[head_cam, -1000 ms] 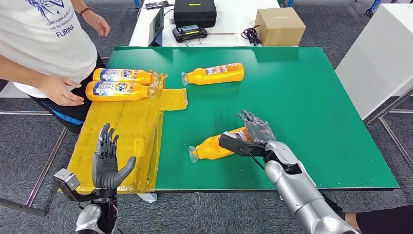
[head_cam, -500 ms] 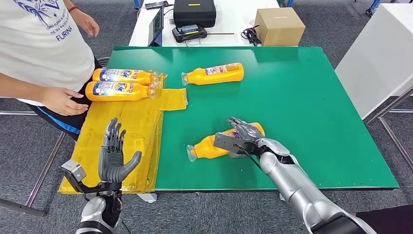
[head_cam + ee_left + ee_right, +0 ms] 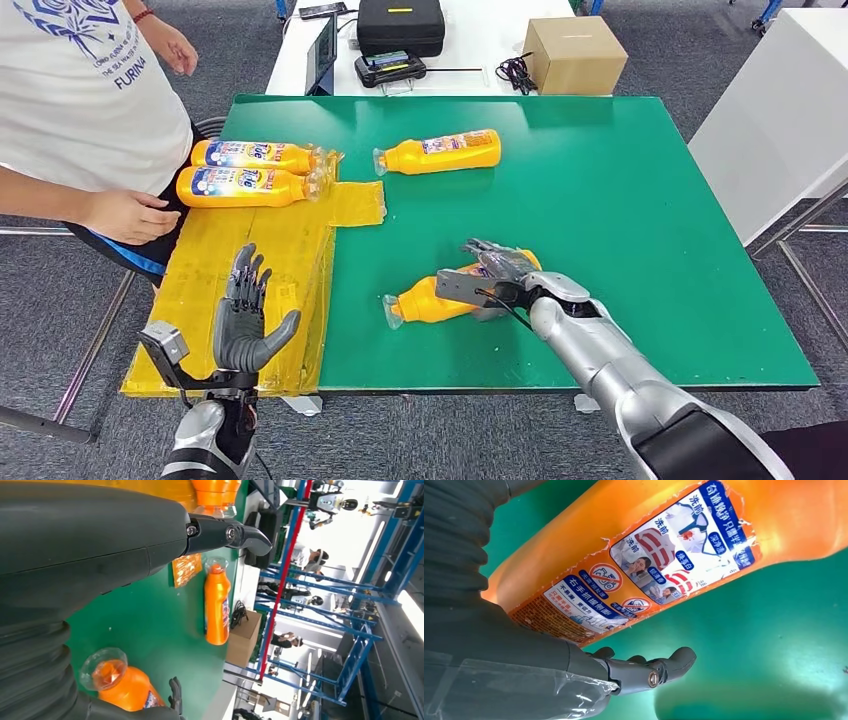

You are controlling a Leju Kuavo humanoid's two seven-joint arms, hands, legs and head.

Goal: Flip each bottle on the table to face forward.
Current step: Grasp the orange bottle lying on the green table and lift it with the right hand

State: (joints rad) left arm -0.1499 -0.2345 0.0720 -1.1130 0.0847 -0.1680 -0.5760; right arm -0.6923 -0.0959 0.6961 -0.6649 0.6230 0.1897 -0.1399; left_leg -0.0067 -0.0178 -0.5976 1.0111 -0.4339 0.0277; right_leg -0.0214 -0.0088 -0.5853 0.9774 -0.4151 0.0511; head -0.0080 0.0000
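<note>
Near bottle (image 3: 432, 301): glossy orange plastic, clear cap, paper label with torn, ragged edge (image 3: 679, 555). Far bottle (image 3: 440, 152): same shiny plastic. Table (image 3: 620, 200): matt green surface, smooth, faint sheen. Yellow sheet (image 3: 255, 260): crinkled glossy film. Right hand (image 3: 497, 268): dark matt plastic; arm brushed silver metal. Cardboard box (image 3: 575, 53): plain matt brown.
</note>
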